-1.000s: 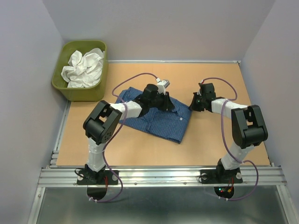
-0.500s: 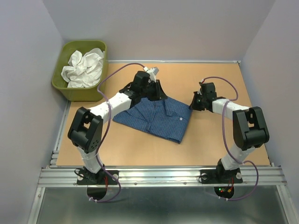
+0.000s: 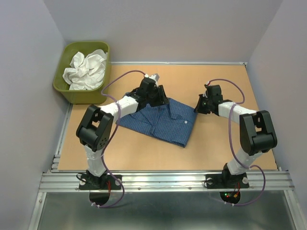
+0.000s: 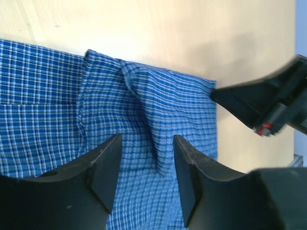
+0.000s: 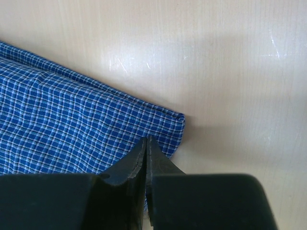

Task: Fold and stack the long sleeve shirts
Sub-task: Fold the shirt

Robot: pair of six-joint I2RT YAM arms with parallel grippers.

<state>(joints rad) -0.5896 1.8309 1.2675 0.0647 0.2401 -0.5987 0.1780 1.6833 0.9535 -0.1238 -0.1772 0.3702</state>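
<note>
Left wrist shows the left gripper (image 4: 146, 146) spread over the checked shirt (image 4: 43, 96).

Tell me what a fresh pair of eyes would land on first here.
The blue checked shirt draws the eye first. It lies folded flat in the middle of the table, with the left tool open over its far edge and the right tool closed at its right corner. Next comes the crumpled white cloth in the green tub at the far left corner.
</note>
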